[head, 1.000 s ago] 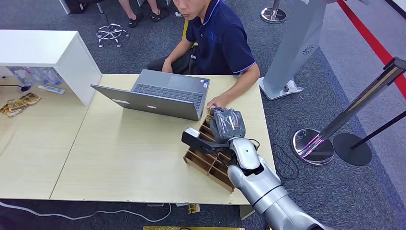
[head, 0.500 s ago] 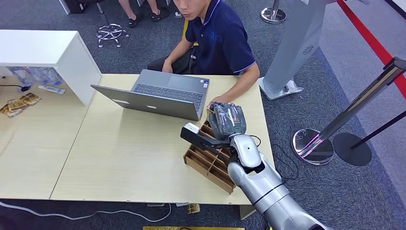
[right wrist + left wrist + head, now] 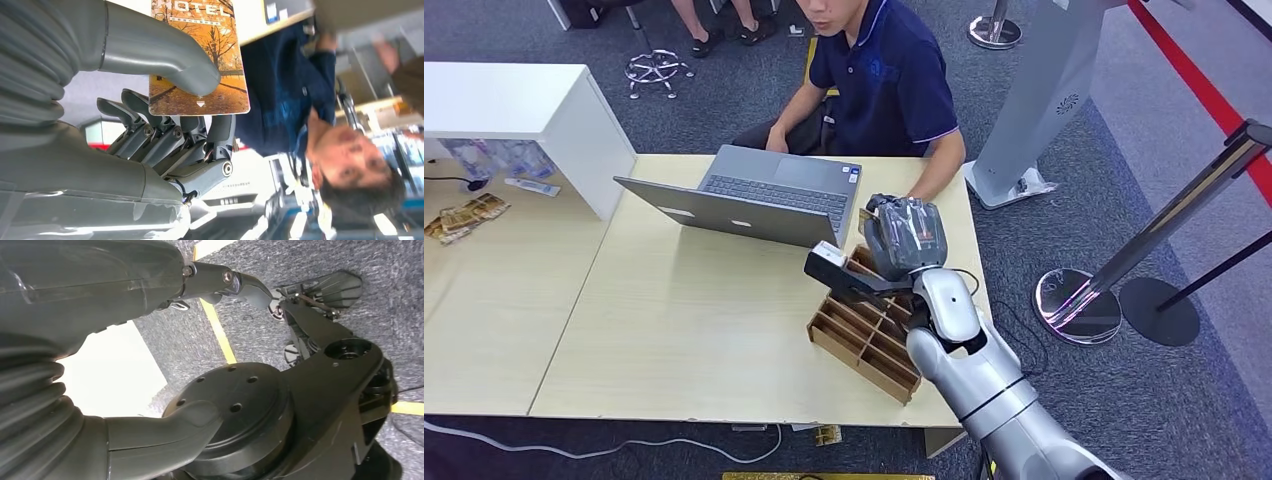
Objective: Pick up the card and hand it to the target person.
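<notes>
The card (image 3: 210, 35) is orange with an autumn tree and hotel lettering. My right hand (image 3: 904, 240) pinches it between the grey thumb (image 3: 165, 55) and the darker fingers (image 3: 170, 135). That hand hovers over the far end of the wooden organiser (image 3: 864, 345), close to the table's far edge. The person (image 3: 884, 80) in a navy polo sits just beyond it at the laptop (image 3: 764, 200) and appears behind the card in the right wrist view (image 3: 285, 95). My left hand (image 3: 100, 285) hangs by my body, fingers apart, holding nothing.
The pale wooden table (image 3: 684, 320) carries the laptop and organiser. A white shelf unit (image 3: 514, 100) stands at the left with packets (image 3: 464, 215) beside it. A grey column (image 3: 1044, 90) and stanchion bases (image 3: 1079, 305) stand on the carpet at the right.
My right hand has lifted from the organiser and moved farther toward the person, still holding the card. The person's hand beside the organiser is now behind my hand.
</notes>
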Robot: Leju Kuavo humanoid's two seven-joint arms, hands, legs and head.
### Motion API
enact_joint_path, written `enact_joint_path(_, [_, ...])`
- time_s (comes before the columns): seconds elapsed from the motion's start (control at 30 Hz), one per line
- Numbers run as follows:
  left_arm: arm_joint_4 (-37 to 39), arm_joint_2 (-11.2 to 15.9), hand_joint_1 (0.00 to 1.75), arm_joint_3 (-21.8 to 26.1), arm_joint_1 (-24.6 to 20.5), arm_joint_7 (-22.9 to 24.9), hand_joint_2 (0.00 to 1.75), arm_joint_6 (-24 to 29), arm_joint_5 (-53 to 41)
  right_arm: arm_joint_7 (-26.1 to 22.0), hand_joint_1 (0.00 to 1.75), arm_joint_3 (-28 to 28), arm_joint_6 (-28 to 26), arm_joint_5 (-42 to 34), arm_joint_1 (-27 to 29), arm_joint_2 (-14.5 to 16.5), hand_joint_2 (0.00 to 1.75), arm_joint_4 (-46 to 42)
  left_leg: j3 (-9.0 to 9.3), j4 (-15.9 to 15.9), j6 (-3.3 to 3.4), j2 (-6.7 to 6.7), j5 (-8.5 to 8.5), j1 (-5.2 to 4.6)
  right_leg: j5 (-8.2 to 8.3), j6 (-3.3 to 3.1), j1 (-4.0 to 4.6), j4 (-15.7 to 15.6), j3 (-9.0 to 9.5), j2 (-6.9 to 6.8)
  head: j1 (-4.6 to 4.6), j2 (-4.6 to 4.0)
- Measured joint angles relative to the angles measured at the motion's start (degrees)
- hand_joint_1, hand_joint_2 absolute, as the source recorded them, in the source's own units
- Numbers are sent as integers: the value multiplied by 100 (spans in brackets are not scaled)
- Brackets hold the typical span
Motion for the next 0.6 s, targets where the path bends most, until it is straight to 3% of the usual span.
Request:
enact_joint_path(0.33, [0,52,0,-103,-5,25,175,-148,-171,-48,175,-94,36,102,-413,-210,175,-432,1,0,0,2,0,0,0,0,0,0,0,1,0,0])
enact_joint_path(0.6, [0,83,0,-225,-13,-20,175,-355,-374,-186,175,-81,-589,222,-877,-242,175,253,0,0,0,1,0,0,0,0,0,0,2,0,-1,1])
